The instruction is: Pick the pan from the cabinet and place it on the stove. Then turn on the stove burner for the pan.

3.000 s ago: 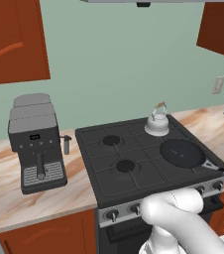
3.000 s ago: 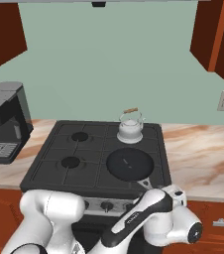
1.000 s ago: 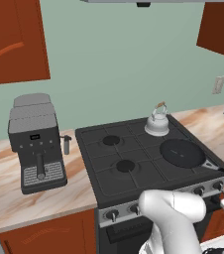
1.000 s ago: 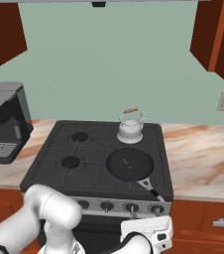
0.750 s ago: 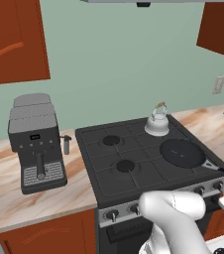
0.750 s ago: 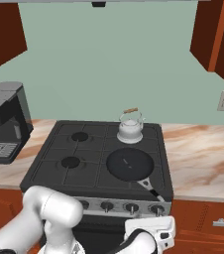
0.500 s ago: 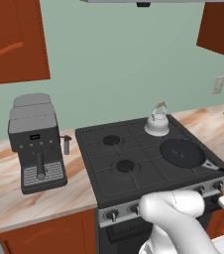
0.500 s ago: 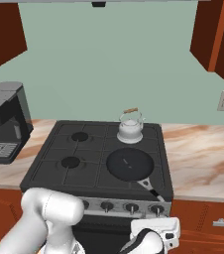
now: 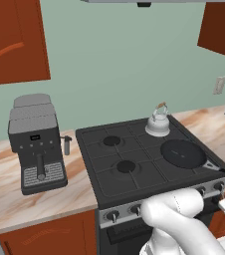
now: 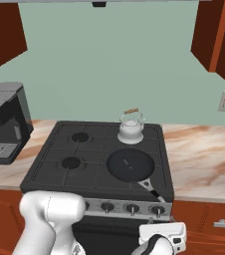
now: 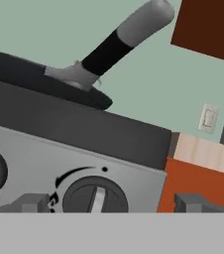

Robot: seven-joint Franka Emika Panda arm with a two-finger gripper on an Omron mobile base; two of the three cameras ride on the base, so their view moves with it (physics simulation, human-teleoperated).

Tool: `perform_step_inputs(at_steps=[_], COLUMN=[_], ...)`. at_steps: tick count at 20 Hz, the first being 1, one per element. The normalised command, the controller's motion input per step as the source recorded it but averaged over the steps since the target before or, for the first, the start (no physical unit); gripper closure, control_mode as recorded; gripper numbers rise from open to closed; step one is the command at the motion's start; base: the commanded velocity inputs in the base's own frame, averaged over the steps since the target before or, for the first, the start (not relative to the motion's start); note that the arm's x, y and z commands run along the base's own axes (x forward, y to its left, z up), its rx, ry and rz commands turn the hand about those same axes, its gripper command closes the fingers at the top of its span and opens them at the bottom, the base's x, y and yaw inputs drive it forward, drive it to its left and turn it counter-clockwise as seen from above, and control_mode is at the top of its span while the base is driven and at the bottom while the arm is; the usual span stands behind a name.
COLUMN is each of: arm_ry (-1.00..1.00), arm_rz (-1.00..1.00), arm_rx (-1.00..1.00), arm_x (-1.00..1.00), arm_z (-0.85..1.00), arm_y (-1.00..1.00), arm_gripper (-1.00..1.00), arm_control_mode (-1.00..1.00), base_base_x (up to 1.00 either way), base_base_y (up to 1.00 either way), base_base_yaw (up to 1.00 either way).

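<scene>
The gripper (image 11: 104, 206) sat low before the stove (image 11: 74, 163), a knob (image 11: 95, 197) just ahead between its fingertips; the pan (image 11: 44, 79) lay on the stove above, kettle (image 10: 131, 128) behind.

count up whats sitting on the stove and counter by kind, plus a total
pan: 1
kettle: 1
coffee machine: 1
grey boxy thing: 1
total: 4
</scene>
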Motion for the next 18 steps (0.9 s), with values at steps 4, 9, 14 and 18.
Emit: perform_step_inputs(at_steps=[4,9,14,18], arm_ry=[0.00,0.00,0.00,0.00], arm_rz=[0.00,0.00,0.00,0.00], arm_rx=[0.00,0.00,0.00,0.00], arm_x=[0.20,0.17,0.19,0.16], arm_z=[-0.30,-0.12,0.00,0.00], arm_y=[0.00,0.00,0.00,0.00], arm_gripper=[-1.00,-1.00,-1.00,-1.00], arm_control_mode=[-1.00,-1.00,-1.00,-1.00], base_base_x=[0.00,0.00,0.00,0.00], base_base_y=[0.00,0.00,0.00,0.00], base_base_yaw=[0.00,0.00,0.00,0.00])
